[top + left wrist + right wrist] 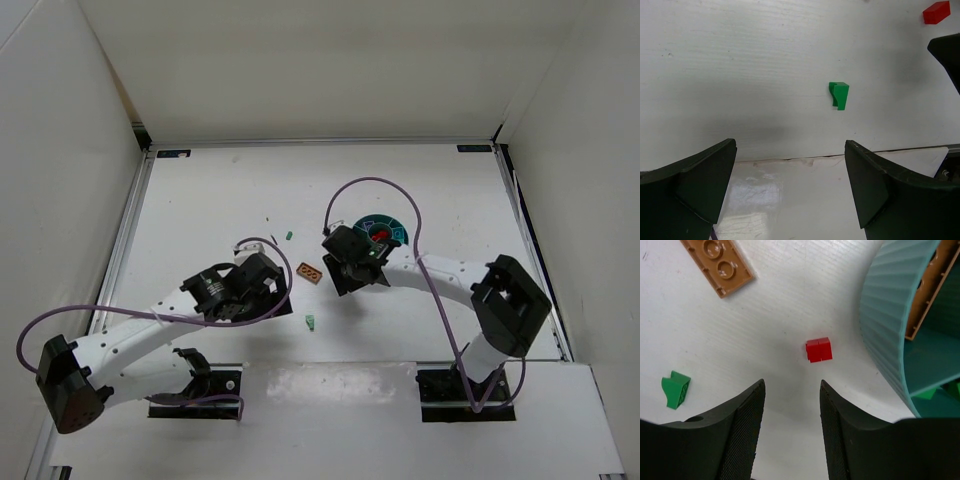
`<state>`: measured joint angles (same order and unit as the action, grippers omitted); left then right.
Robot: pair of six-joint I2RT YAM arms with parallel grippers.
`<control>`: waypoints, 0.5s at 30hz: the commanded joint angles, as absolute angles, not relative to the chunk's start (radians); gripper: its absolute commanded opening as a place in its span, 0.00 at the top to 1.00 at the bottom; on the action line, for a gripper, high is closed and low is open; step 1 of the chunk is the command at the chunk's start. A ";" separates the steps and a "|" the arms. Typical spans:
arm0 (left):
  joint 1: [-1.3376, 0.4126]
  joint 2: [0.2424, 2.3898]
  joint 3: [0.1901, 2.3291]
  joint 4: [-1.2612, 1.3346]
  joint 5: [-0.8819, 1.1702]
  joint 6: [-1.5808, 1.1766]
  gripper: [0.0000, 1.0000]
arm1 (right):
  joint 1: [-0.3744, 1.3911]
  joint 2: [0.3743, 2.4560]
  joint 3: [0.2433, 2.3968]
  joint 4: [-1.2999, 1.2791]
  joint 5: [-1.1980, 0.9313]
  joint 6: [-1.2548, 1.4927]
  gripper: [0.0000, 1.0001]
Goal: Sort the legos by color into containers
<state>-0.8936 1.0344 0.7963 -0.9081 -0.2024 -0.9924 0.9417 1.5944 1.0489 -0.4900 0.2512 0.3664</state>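
The right gripper (791,390) hangs low over the table (765,330) with its fingers set to a narrow gap and nothing between them. A small red brick (818,349) lies just beyond the tips at the centre of the right wrist view. I'd say the jaws are lined up on that brick to take it next, though it is a little right of the gap. It sits just beside the ribbed outer wall of the teal bowl (885,325), which fills the right edge of that view, so the trip to drop it in would be short. Inside the bowl a long brown piece (929,292) leans in one compartment and some green bits (926,394) lie in the one at lower right. From above, something red shows near the bowl's middle, too small to be sure of. A flat brown plate (717,262) lies loose at upper left and a green brick (675,389) at lower left. The left gripper (790,150) stands wide and empty, hovering short of that green brick, probably waiting for its turn.
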 commanded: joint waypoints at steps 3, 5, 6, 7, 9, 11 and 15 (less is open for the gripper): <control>-0.897 0.986 0.785 -0.930 -0.239 -1.020 0.00 | 0.931 1.658 1.049 -0.397 0.281 0.388 0.50; -0.899 0.989 0.796 -0.942 -0.241 -1.019 0.00 | 0.927 1.689 1.054 -0.402 0.322 0.397 0.50; -0.899 0.988 0.798 -0.949 -0.245 -1.019 0.00 | 0.922 1.693 1.054 -0.409 0.330 0.412 0.50; -0.899 0.989 0.799 -0.948 -0.244 -1.020 0.00 | 0.920 1.698 1.052 -0.419 0.354 0.420 0.50; -0.900 0.986 0.793 -0.953 -0.245 -1.022 0.00 | 0.926 1.698 1.043 -0.423 0.377 0.431 0.50; -0.899 0.980 0.793 -0.948 -0.250 -1.022 0.00 | 0.940 1.700 1.035 -0.425 0.409 0.449 0.51; -0.900 0.979 0.790 -0.946 -0.249 -1.022 0.00 | 0.960 1.723 1.037 -0.425 0.439 0.469 0.51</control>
